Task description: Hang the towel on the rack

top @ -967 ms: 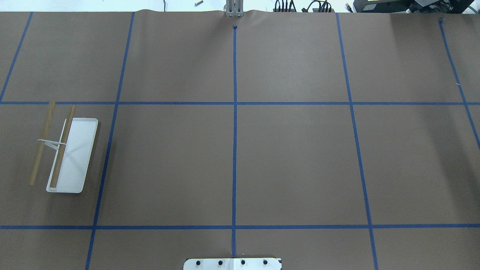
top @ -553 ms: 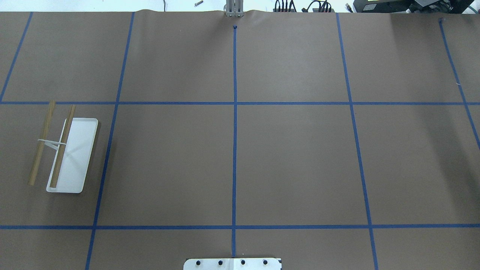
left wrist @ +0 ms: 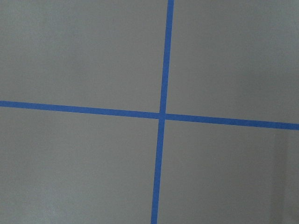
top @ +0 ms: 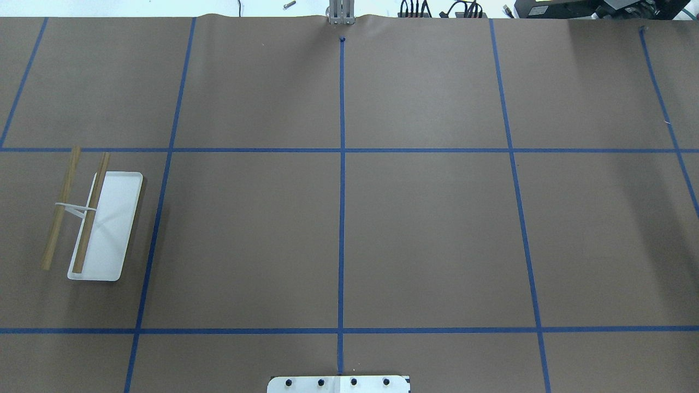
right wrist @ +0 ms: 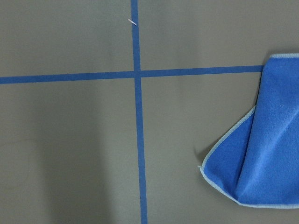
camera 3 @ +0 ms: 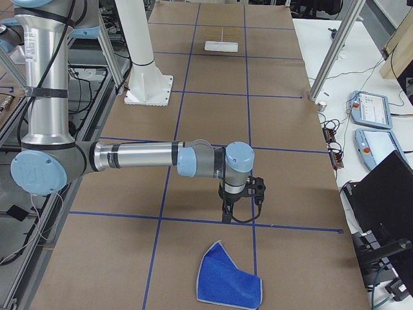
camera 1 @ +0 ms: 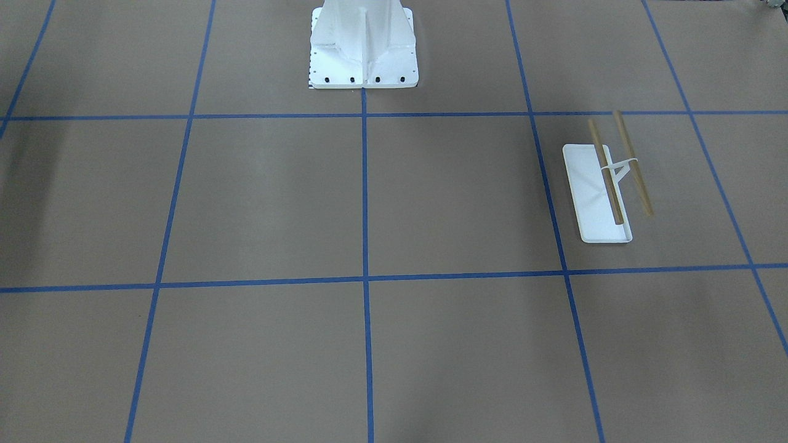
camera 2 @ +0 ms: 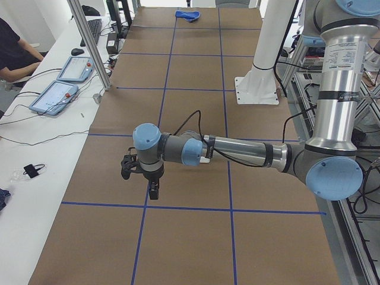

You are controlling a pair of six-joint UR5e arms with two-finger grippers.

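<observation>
Pre-grasp step: blue towel lies loose nr surface's right-end edge; rack stands bare nr left-end edge. Right tool hovers nr towel; can't tell if it or left tool is apart or together. Next: lower, pinch towel hem

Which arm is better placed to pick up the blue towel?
The right one. The right gripper hangs just short of the towel, which lies at that end of the table and shows in its wrist camera. The left gripper is at the table's other end, where the rack stands.
</observation>
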